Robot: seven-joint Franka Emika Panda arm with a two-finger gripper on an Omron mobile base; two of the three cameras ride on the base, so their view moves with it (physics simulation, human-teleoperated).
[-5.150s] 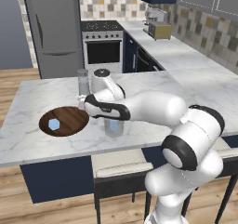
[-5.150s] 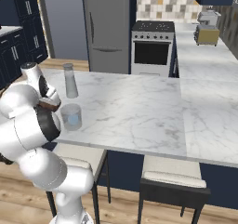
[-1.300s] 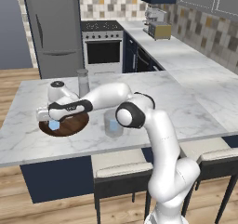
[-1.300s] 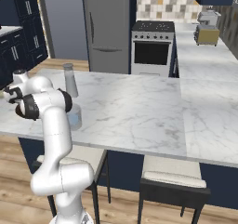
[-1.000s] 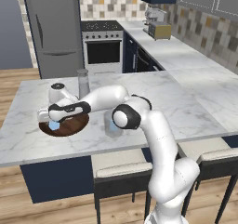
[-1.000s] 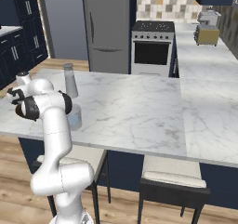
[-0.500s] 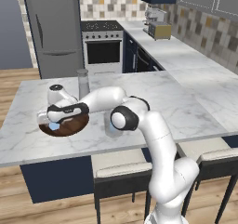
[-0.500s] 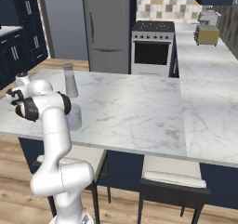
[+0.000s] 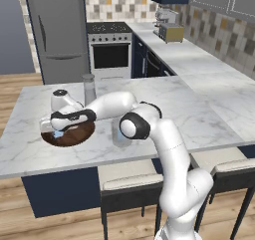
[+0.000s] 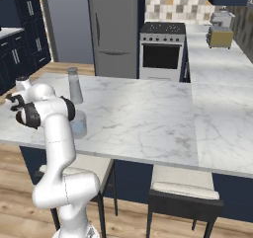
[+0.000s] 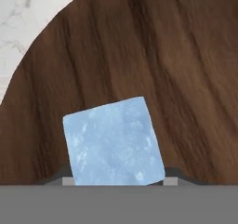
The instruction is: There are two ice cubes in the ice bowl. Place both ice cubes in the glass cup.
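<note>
on the counter (image 9: 209, 109) the arm reaches left into the bowl (image 9: 74, 136), where the gripper (image 11: 118, 181) is closed narrow on a cube (image 11: 114, 141), so the grasp looks in hand, and next it should lift clear and carry right to the cup (image 9: 119, 135).

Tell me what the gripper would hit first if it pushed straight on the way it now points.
The gripper points down into the wide dark-brown wooden bowl, its tips at either side of the pale-blue ice cube. Going straight on, it would likely meet the bowl's wooden floor first, though depth is hard to judge.
</note>
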